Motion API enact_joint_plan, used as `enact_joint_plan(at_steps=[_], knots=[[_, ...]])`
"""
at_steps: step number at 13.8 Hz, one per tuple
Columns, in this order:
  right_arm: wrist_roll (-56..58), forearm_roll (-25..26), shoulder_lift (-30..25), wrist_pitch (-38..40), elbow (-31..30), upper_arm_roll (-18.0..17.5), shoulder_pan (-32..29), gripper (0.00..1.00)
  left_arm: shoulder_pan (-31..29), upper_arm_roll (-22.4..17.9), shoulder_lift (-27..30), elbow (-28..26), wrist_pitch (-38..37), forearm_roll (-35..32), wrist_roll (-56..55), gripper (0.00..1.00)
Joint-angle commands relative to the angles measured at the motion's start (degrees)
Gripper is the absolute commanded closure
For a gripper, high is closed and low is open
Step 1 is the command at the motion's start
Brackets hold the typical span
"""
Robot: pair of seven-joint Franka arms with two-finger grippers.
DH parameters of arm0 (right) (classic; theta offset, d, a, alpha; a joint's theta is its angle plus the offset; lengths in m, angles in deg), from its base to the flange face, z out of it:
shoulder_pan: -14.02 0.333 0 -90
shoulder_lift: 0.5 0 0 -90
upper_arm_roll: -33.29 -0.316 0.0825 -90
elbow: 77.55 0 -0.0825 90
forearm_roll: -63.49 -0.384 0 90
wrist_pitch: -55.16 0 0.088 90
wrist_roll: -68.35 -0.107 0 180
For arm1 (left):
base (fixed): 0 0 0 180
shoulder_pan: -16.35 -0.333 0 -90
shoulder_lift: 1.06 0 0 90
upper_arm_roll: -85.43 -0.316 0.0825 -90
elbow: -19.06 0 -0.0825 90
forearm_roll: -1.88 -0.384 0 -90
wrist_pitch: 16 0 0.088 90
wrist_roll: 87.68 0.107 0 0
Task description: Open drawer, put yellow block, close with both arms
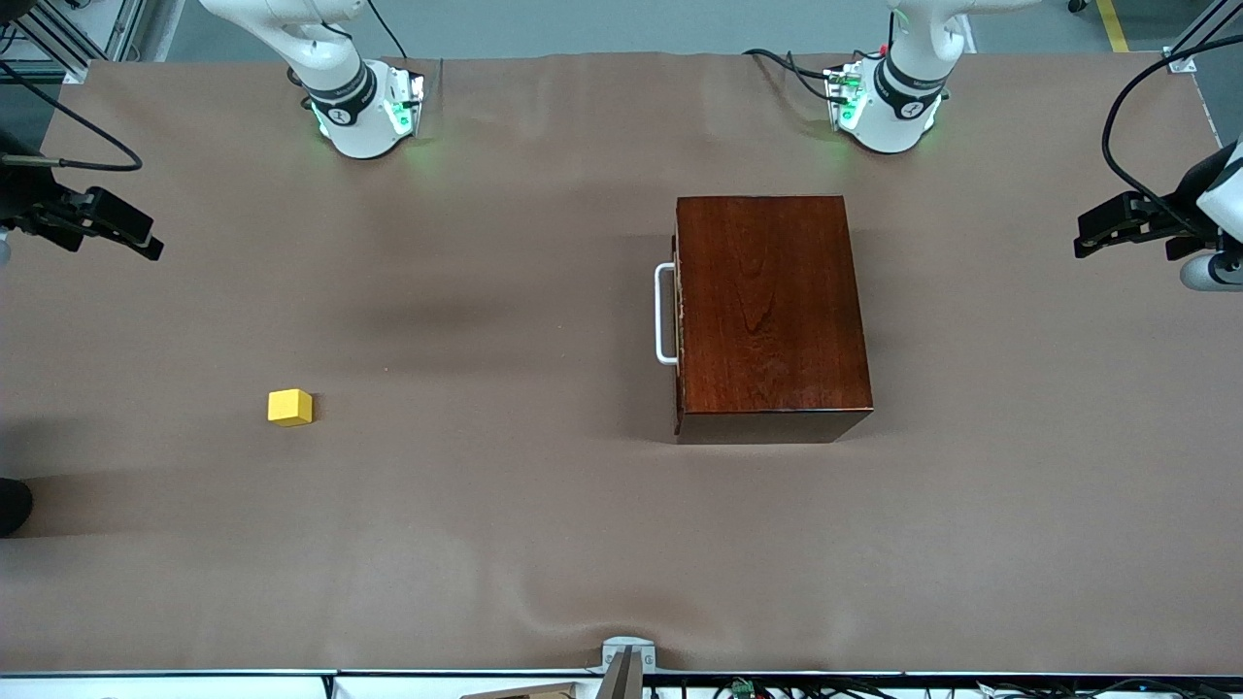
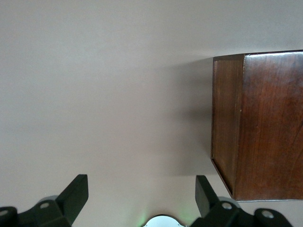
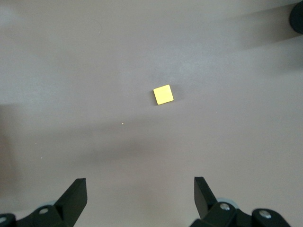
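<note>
The yellow block (image 1: 290,407) (image 3: 163,94) lies on the brown table toward the right arm's end. The reddish-brown wooden box (image 1: 767,316) (image 2: 265,125) stands toward the left arm's end. Its drawer is shut, and the white bar handle (image 1: 665,313) faces the right arm's end. My right gripper (image 1: 146,241) (image 3: 140,189) hangs open and empty above the table at its own end, with the block in its view. At the other end my left gripper (image 1: 1086,236) (image 2: 141,189) hangs open and empty over the table, beside the box.
The two arm bases (image 1: 364,107) (image 1: 889,102) glow green along the table's back edge. A small grey camera mount (image 1: 628,658) sits at the front edge. A dark round object (image 1: 12,505) pokes in at the right arm's end, nearer the front camera than the block.
</note>
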Motion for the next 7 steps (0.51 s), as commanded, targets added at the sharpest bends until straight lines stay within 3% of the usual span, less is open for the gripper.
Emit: enact_joint_plan(at_steps=[1, 7], knots=[[0.1, 0.7, -0.2, 0.2, 0.6, -0.1, -0.3, 0.0, -0.1, 0.2, 0.1, 0.8, -0.2, 0.6, -0.1, 0.0], [0.1, 0.7, -0.2, 0.2, 0.6, -0.1, -0.3, 0.0, 1.4, 0.2, -1.2, 2.4, -0.2, 1.1, -2.1, 0.0]])
